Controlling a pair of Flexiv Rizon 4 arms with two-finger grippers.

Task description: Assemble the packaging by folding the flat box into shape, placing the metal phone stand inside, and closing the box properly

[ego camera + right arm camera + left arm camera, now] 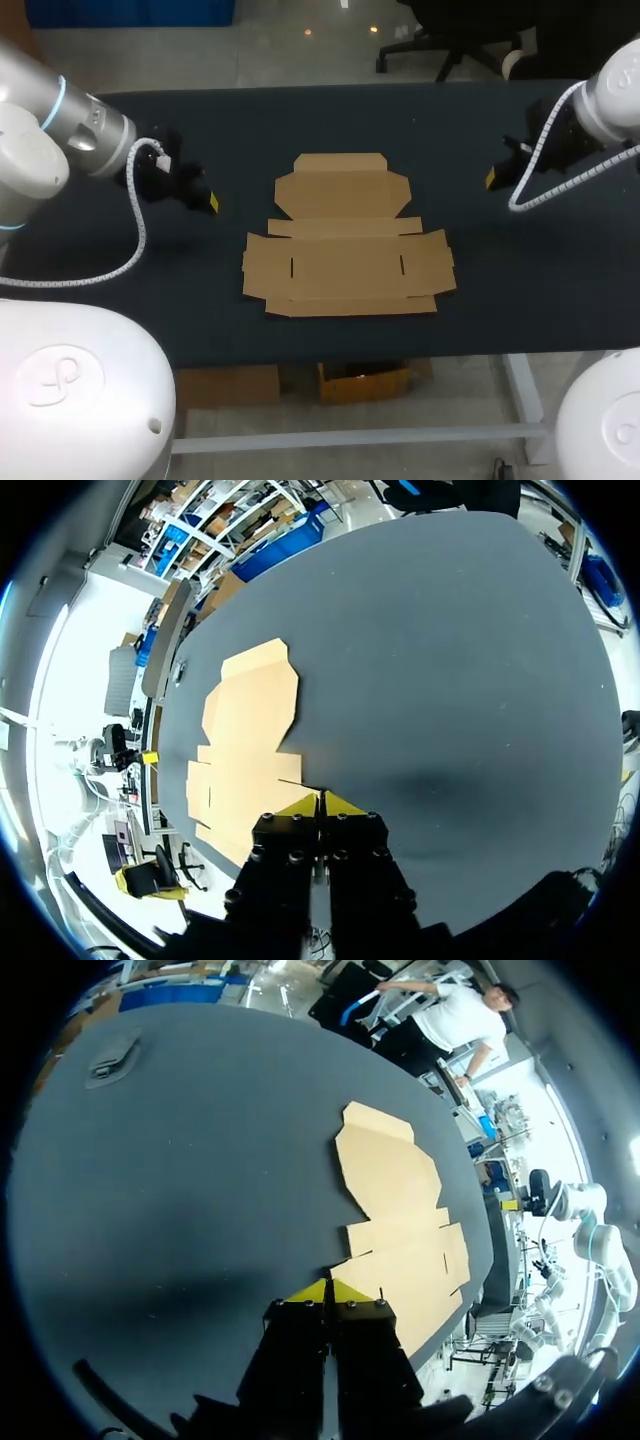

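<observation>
**Two closed grippers flank a box that is not yet folded**

Both of my arms hang over the dark tabletop (300,130) with the flat box (348,236) spread open between them, every panel and flap lying flat and no fold started. My left gripper (210,200) is beside the cardboard's left edge. My right gripper (492,180) is off its right edge. Neither touches the cardboard.

In each wrist view the yellow tips meet with no gap, so both grippers are fully closed and hold nothing.

The blank's widest panel runs side to side, from one arm toward the other. The tapered lid panel points away from me toward the far edge of the tabletop. The left gripper (328,1292) sees the box (400,1220) just ahead and to one side, and the right gripper (320,805) sees it (245,740) mirrored on the other.

I judge the left gripper slightly nearer the cardboard, though there is little in it. Each arm faces its own side flaps, so the first folds look reachable from either side.

The metal phone stand does not show in the head view. A small grey object (112,1060) sits well off across the tabletop in the left wrist view — I cannot tell whether that is the stand.
</observation>
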